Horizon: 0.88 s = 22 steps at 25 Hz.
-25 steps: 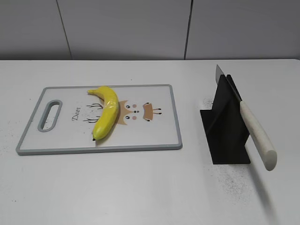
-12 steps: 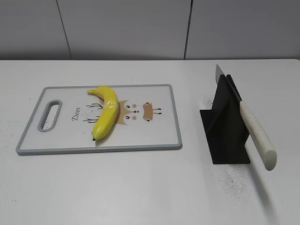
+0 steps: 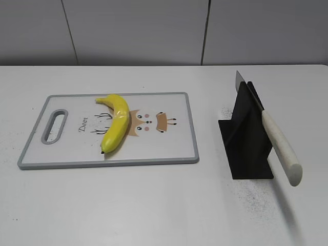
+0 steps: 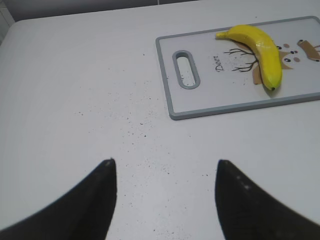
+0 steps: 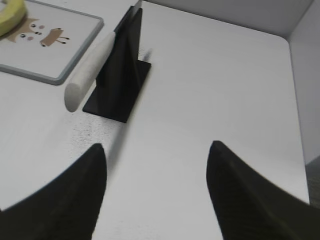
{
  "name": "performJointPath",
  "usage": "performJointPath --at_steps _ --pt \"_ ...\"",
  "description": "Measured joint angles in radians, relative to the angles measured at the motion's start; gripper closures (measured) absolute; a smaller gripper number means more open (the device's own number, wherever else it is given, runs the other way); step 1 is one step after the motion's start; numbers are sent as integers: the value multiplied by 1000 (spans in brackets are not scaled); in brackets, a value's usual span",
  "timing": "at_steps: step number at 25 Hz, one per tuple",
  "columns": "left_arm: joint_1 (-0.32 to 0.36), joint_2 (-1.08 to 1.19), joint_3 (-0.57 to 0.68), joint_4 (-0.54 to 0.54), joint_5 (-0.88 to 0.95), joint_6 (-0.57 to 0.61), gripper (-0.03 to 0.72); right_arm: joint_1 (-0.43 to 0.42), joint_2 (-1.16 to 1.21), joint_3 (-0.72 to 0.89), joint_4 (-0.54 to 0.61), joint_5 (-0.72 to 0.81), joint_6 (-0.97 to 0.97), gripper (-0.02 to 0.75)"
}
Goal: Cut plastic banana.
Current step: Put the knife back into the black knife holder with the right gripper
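Note:
The yellow plastic banana (image 3: 116, 121) lies on the white cutting board (image 3: 169, 143), about at its middle, dark tip toward the front; it also shows in the left wrist view (image 4: 260, 47) and partly in the right wrist view (image 5: 10, 12). A knife (image 3: 277, 141) with a cream handle rests slanted in a black stand (image 3: 246, 138), handle toward the front; it shows in the right wrist view too (image 5: 92, 67). My left gripper (image 4: 165, 165) is open and empty above bare table, left of the board. My right gripper (image 5: 156, 147) is open and empty, near the stand. Neither gripper shows in the exterior view.
The board (image 4: 235, 85) has a grey rim, a handle slot (image 3: 55, 124) at its left end and a deer drawing. Dark specks dot the white table (image 3: 154, 205). A grey wall runs behind the table. The table's right edge (image 5: 297, 100) shows in the right wrist view.

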Motion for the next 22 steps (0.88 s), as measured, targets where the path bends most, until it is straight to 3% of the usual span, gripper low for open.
performJointPath --at_steps 9,22 --pt "0 0 0 0 0 0 109 -242 0 0 0 0 0 258" --pt "0 0 0 0 0 0 110 -266 0 0 0 0 0 259"
